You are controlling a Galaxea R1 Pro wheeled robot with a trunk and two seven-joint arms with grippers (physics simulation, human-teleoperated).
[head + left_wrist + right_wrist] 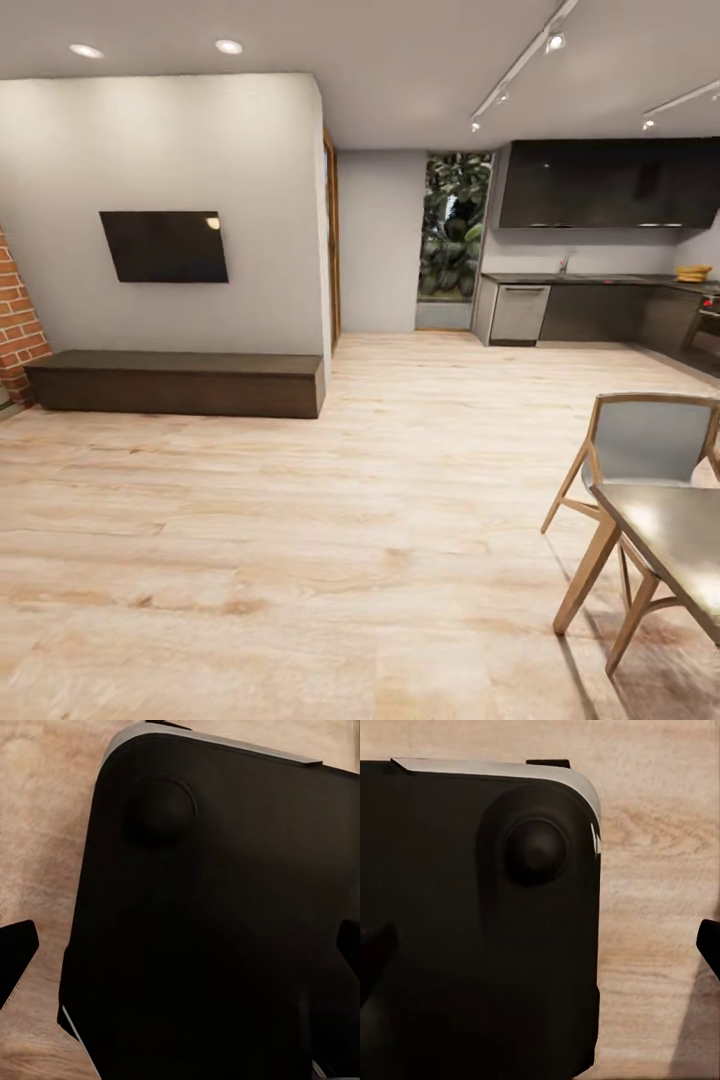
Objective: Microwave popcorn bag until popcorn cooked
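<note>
Black rounded base [217,930], silver edge trim, round black knob [535,851]

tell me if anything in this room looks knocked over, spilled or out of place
Nothing stands out. The chair stands upright at the table, the TV hangs level above the low bench, and the wood floor looks clean. The far countertop looks orderly.

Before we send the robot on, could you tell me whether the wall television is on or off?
Off: the television shows a dark blank screen, with just a small light reflection.
</note>
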